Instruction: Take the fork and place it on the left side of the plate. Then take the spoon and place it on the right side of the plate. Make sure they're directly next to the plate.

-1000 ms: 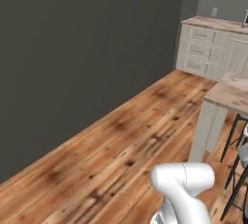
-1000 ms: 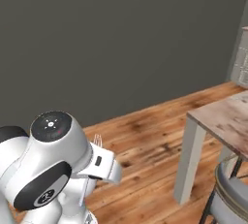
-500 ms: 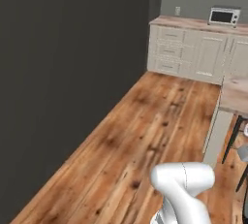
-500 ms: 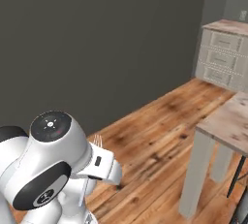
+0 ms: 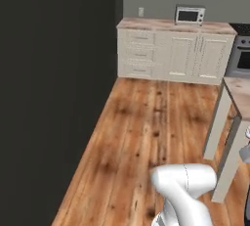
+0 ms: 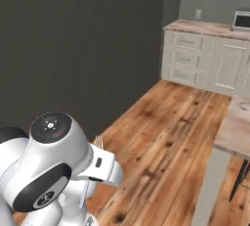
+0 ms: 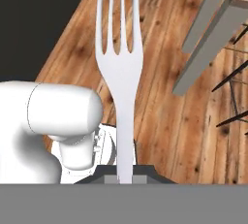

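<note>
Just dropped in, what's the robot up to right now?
The pincer is shut on the fork, which stands up out of it, tines away from the hand, over the wooden floor. The fork's tines also peek out behind the arm in the right base view. A table stands to the robot's right, and white cabinets with a microwave on top stand ahead. The fork is yet to be placed.
</note>
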